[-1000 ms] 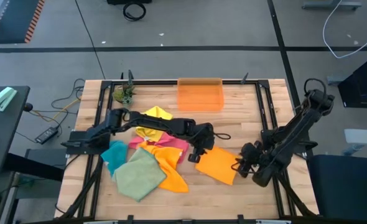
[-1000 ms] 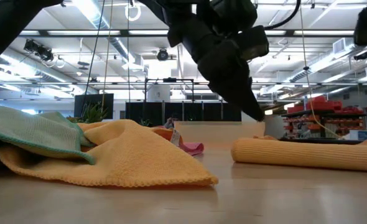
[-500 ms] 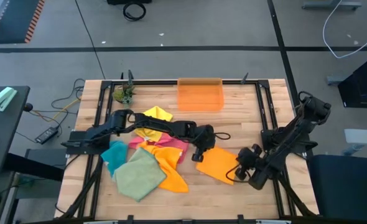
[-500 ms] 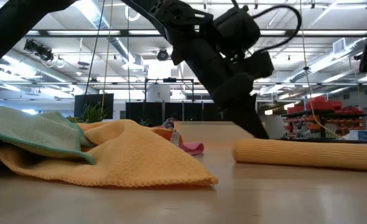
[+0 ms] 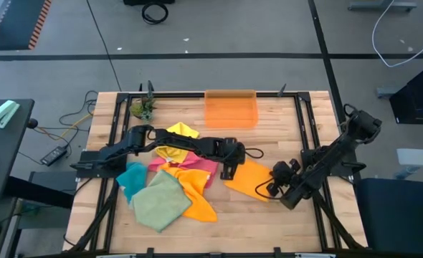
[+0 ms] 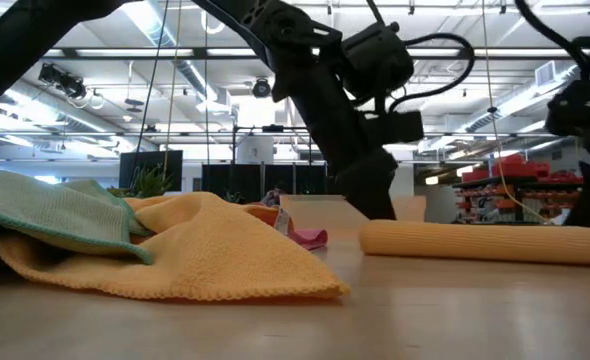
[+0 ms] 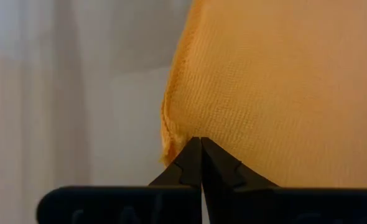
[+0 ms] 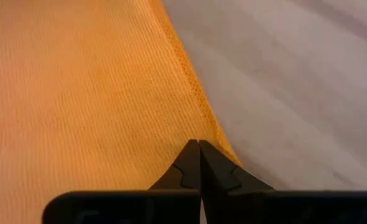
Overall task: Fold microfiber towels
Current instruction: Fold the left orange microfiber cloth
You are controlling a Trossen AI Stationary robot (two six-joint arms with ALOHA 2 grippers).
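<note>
Pinching one orange towel (image 5: 251, 178): left pincer (image 5: 228, 172), right pincer (image 5: 271, 190), opposite edges; six towels total.

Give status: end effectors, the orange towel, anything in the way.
Left end effector shut on orange towel edge. Right end effector shut on its opposite edge. Towel pile beside it, not blocking.

Pink towel (image 5: 201, 166) (mostly buried)
</note>
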